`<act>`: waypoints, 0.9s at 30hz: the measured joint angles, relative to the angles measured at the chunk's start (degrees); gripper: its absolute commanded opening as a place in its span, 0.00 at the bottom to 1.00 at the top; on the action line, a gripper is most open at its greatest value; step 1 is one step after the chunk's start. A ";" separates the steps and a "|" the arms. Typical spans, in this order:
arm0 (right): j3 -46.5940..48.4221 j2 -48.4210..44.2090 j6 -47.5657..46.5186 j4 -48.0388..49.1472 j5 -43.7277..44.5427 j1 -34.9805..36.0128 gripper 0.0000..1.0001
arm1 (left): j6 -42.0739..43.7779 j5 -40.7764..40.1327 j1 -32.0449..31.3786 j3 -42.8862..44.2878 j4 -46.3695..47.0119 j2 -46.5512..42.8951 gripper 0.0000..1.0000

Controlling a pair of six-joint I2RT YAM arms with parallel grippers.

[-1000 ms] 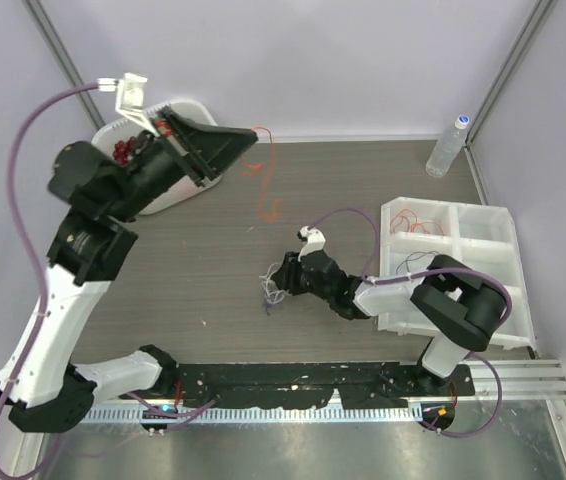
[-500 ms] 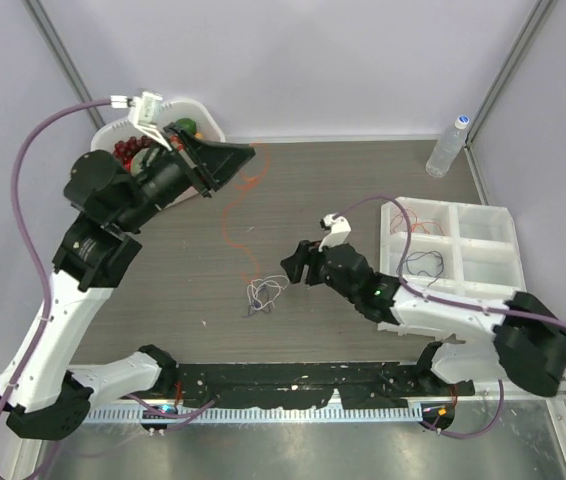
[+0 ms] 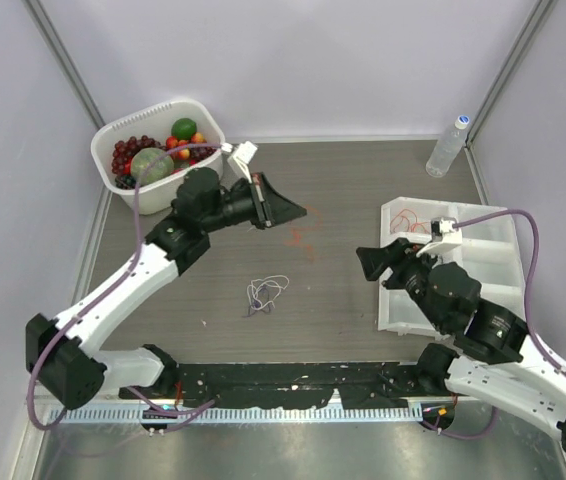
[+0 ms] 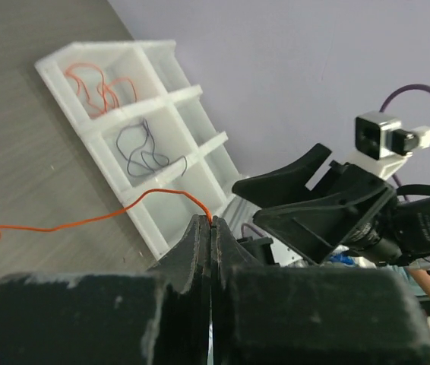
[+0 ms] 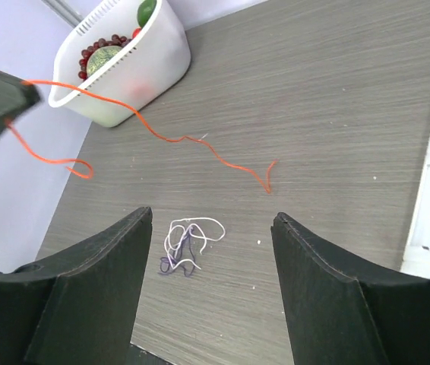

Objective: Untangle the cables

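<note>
Above the middle of the tabletop (image 3: 363,190), the left gripper (image 4: 210,225) is clamped on one end of the orange wire (image 5: 177,139), whose tail lies on the far side of the white-and-purplish tangle (image 5: 188,242). The right gripper (image 3: 375,264) hangs spread and empty by the divided tray (image 3: 488,228). If dragged carelessly, that tail could catch in the tangle or slip the thin pinch.

Orange wire (image 5: 171,139), white-and-purple tangle (image 5: 188,244), dark wire (image 4: 154,157) in white tray (image 3: 485,226), and white basket (image 5: 135,72) of red and green fruit (image 3: 153,160), on grey wood-grain table (image 5: 336,84).
</note>
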 measured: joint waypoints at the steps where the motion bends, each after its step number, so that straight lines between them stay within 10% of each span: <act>1: -0.04 -0.96 0.48 -1.22 0.22 0.00 0.69 | -0.90 0.37 -0.57 -0.90 1.25 1.33 0.00; 8: -1.09 0.42 2.89 -7.76 0.55 0.00 0.69 | -6.14 2.08 -5.29 -5.11 10.75 13.88 0.00; 18: -3.96 10.60 3.72 -4.87 -2.45 0.00 0.70 | -2.05 -0.90 -6.34 -12.66 8.37 18.71 0.65; 27: -3.34 28.26 3.85 1.53 -6.23 -1.07 0.68 | 9.38 -12.00 -3.08 -16.02 -2.25 5.99 0.75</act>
